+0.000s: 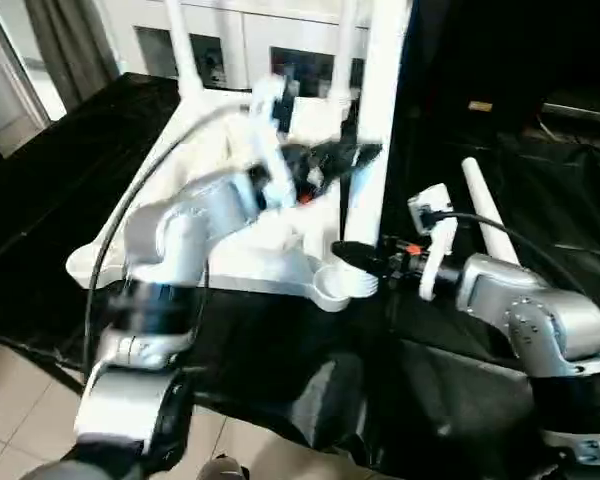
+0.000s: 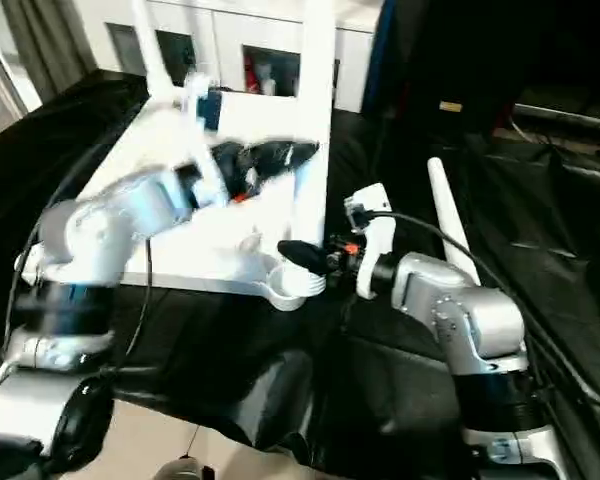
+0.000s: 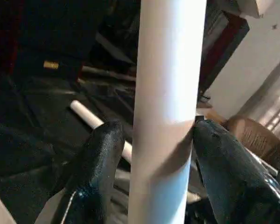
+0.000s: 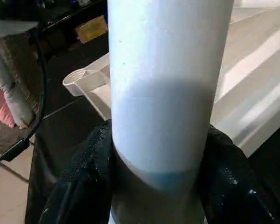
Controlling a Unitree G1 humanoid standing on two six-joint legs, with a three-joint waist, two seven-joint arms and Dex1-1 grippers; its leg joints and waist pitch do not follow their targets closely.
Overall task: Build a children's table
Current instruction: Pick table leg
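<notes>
The children's table top lies upside down on black cloth. Two white legs stand in its far corners. A third leg stands upright in the near right corner socket. My left gripper brackets this leg partway up. In the left wrist view one finger stands slightly off the leg, so it is open. My right gripper is shut on the same leg just above the socket, fingers pressed against it. A loose leg lies to the right.
Black cloth covers the work surface, which ends near me above a tiled floor. White cabinets stand behind. Black cables loop from both forearms. Dark clutter lies at the far right.
</notes>
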